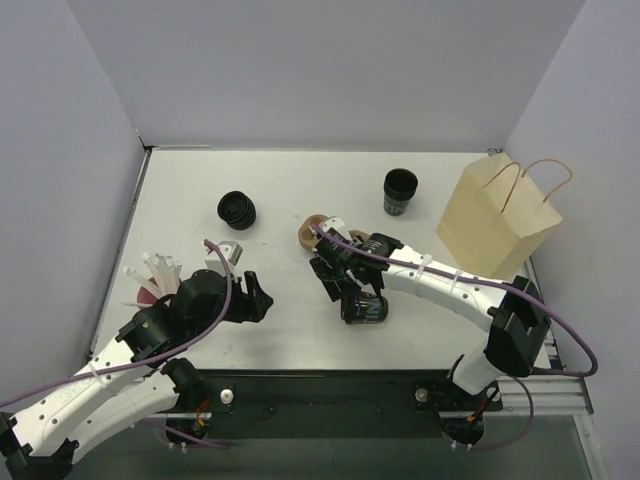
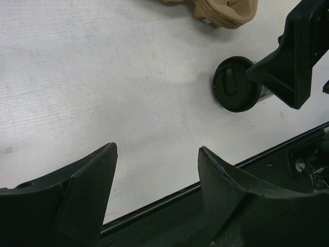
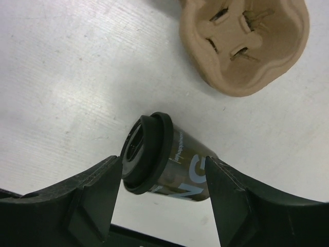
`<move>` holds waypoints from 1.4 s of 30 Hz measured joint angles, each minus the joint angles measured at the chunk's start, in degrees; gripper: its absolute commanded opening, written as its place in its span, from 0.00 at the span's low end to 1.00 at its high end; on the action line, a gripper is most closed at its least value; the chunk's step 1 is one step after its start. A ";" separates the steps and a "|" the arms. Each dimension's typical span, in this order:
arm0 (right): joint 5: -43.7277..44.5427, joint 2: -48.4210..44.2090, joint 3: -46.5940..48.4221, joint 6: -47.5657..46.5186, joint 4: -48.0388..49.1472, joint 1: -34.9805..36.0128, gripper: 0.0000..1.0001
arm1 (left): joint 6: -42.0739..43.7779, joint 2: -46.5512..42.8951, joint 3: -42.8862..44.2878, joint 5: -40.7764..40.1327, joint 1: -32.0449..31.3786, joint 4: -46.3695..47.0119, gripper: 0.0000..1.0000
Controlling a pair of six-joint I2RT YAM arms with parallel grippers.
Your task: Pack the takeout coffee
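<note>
The takeout coffee (image 1: 365,308), a small black cup with a round black lid, lies on its side on the white table. In the right wrist view the cup (image 3: 169,157) sits lengthwise between the fingers of my right gripper (image 3: 163,159), lid toward the left finger, and the jaws stand open around it. The brown pulp carrier (image 3: 244,43) rests just beyond it, its wells empty. My left gripper (image 1: 255,297) hovers open to the left with nothing between its fingers (image 2: 103,164). From there I see the coffee's lid (image 2: 236,84) and a right gripper finger (image 2: 288,62).
A tan paper bag (image 1: 495,220) with handles stands at the right. A stack of lidless black cups (image 1: 400,190) is at the back, a stack of black lids (image 1: 237,209) back left. White items (image 1: 155,275) lie at the left edge. The table's front edge (image 2: 169,198) is close.
</note>
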 measured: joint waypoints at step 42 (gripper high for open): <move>5.49 15.32 9.51 21.07 -17.88 4.63 0.44 | -2.89 -5.73 -0.70 -0.57 -3.54 -1.81 0.73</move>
